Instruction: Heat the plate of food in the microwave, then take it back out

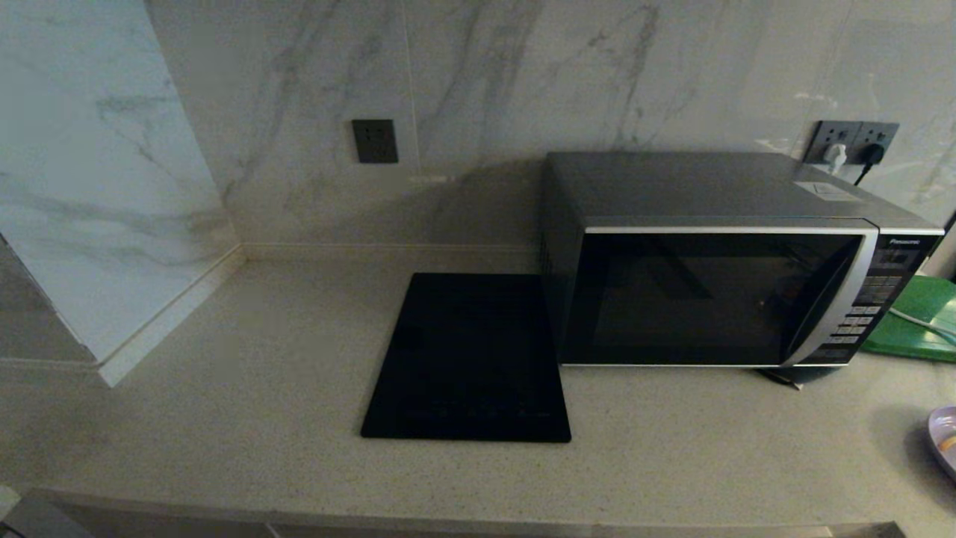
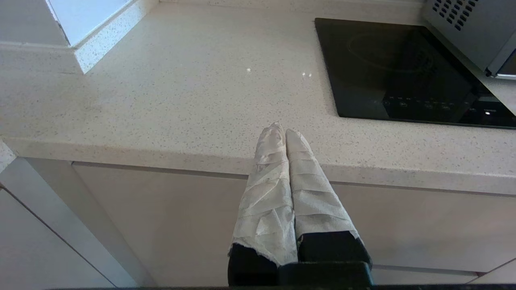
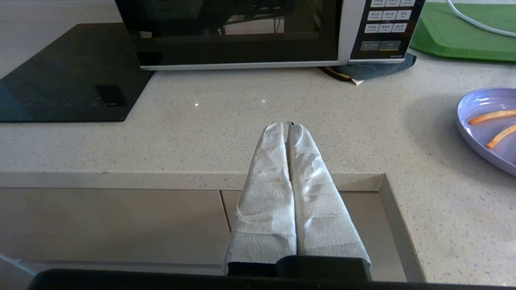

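My two pincers hang at the front edge of the table, below and in front of the microwave (image 1: 717, 291), and neither has begun work. The right pincer (image 3: 287, 125) has its cloth-wrapped fingers pressed together on nothing; the left pincer (image 2: 281, 131) is likewise closed and empty, and sits further from the microwave, out past the black slab (image 1: 469, 359) that lies against the microwave's left side.

The microwave stands at the back of the table with its door closed and its button panel at its right end. The plate of food (image 3: 489, 127) rests on the table in front of the microwave and off beyond its right end, near the front edge. From my right pincer it lies to the right and slightly ahead, so I judge the right arm far better placed for it than the left. The fry-like sticks on it run roughly across my line of reach.

The plate is cut off at the frame edge in both views that show it, so I cannot tell how much food it carries. The dark glass hides the oven's inside. A green board (image 1: 915, 321) shows partly behind the microwave's right end.
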{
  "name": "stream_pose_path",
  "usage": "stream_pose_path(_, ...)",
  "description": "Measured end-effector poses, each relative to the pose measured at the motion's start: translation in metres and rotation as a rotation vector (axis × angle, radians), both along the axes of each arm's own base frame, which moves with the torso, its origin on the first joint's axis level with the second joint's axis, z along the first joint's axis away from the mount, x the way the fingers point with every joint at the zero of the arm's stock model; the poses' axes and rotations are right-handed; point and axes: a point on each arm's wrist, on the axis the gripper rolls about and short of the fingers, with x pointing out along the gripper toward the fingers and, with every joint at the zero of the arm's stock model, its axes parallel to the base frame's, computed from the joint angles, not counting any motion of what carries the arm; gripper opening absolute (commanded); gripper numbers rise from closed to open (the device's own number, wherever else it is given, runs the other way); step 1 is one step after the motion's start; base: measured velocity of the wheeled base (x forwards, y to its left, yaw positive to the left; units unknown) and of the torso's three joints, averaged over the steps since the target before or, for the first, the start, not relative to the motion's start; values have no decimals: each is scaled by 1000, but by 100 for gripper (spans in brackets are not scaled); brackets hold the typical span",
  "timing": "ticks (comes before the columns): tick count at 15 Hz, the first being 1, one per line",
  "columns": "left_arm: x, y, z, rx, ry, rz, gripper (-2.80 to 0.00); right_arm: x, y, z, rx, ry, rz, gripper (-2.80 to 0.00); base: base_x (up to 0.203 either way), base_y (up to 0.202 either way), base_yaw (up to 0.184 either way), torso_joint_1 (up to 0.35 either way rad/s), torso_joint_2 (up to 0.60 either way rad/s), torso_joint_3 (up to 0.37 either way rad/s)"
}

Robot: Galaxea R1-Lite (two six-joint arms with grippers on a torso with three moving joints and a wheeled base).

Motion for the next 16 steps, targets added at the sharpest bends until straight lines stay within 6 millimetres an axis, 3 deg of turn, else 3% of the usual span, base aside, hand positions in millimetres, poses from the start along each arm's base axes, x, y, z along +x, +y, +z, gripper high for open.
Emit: stream_pose_path(16, 0, 0, 0, 1, 0, 0, -280, 0, 0, 0, 0, 0, 0, -280, 0, 0, 0, 0, 0, 0)
